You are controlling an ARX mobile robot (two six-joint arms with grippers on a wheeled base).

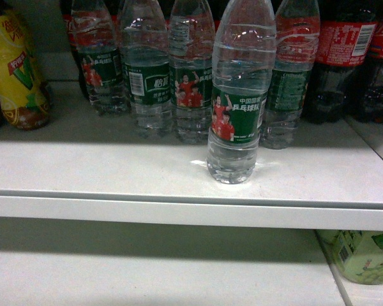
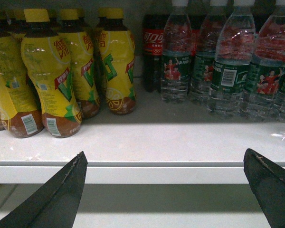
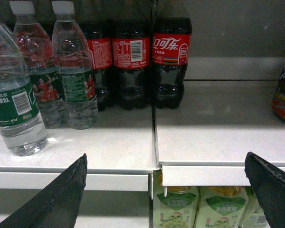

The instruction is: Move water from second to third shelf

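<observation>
A white metal store shelf fills the scene, with a second white shelf below it. On the upper shelf, nearer its front edge than the others, stands the clear plastic water bottle with ribbed shoulders and a green label band. It is upright, long axis vertical, neck pointing up past the top of the head view. Its label faces forward, showing red-shirted figures and white Chinese characters; the lower body is clear with water visible. Behind it runs a row of matching green-labelled water bottles. To the far right stand dark cola bottles with red labels. At the far left are yellow-wrapped lemon tea bottles. On the lower shelf, right, sit pale green drink cartons.

The left tool hangs before the shelf edge, well left of the forward bottle, its two dark fingers spread wide and holding nothing. The right tool hangs just right of that bottle, its dark fingers likewise wide apart and empty.
</observation>
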